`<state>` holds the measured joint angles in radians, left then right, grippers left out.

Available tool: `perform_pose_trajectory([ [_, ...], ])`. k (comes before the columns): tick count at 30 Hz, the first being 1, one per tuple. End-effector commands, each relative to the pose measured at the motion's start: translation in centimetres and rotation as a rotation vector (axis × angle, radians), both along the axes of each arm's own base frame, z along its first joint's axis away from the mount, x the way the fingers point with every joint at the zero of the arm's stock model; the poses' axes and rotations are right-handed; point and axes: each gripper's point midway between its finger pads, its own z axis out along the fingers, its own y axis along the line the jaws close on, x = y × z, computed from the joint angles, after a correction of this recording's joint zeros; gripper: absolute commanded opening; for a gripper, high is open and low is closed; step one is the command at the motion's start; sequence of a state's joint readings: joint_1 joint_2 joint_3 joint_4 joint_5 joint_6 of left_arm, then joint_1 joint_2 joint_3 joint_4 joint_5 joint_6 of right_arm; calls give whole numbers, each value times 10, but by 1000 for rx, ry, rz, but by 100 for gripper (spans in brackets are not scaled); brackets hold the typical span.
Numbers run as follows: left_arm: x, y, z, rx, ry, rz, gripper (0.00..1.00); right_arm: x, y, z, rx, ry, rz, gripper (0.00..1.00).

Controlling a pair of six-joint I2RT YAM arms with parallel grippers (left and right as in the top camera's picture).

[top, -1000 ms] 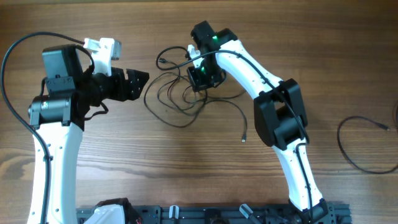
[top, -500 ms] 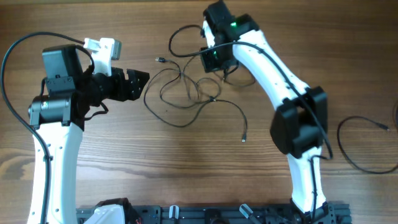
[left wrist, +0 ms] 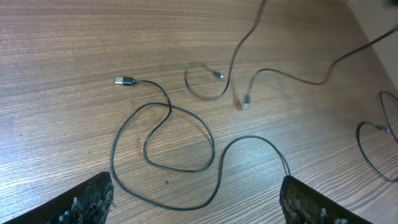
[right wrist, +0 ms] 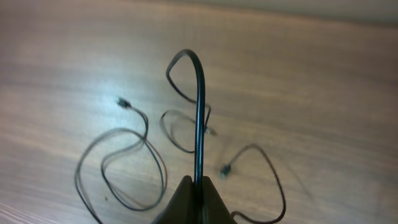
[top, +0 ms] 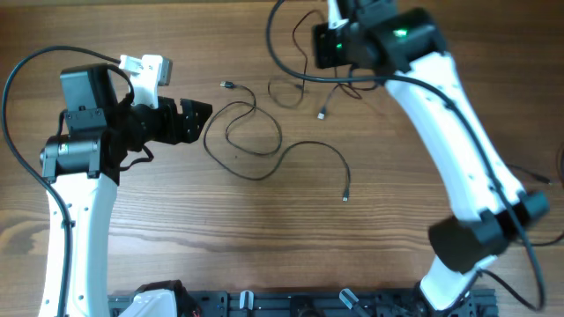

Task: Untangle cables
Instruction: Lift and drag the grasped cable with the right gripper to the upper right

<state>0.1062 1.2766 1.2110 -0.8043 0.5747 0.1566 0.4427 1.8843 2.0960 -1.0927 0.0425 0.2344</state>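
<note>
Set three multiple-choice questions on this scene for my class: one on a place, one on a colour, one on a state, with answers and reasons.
1. Where does the looped cable lie? A. On the table, ahead of the left gripper. B. Clamped in that gripper. C. Hanging in the air.
2. What colour is it? A. White. B. Red. C. Black.
3. How is the right gripper? A. Wide open. B. Shut on a lifted cable. C. Out of view.
Answers: 1 A, it lies flat, apart from that gripper; 2 C, black against the table; 3 B, its tips pinch the lifted cable.
</note>
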Motion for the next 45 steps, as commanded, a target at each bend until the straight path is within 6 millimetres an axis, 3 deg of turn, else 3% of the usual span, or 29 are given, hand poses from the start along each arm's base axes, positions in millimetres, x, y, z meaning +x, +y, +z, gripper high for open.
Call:
perform_pose_trajectory([
  [1, -1, -4, 12, 0, -41, -30, 87, -9, -25, 58, 42, -129, -59, 5],
  [11, -2, -5, 11, -1, -37, -30, 87, -28, -82, 125, 10, -318, -197, 5],
  [19, -4, -9, 10, 2, -33, -47, 87, -22, -116, 127, -20, -327, -272, 5],
  [24, -4, -10, 10, 2, -33, -47, 86, -16, -150, 134, -83, -369, -389, 5],
  [27, -3, -10, 11, 2, -38, -47, 86, -13, -176, 137, -119, -382, -465, 5],
  [35, -2, -9, 11, 2, -42, -47, 84, -8, -271, 141, -150, -404, -687, 5],
  [40, -2, -12, 12, 2, -44, -54, 83, -6, -342, 118, -192, -347, -842, 5],
  [45, -1, -18, 14, 4, -60, -71, 83, 6, -383, 93, -208, -306, -917, 5],
])
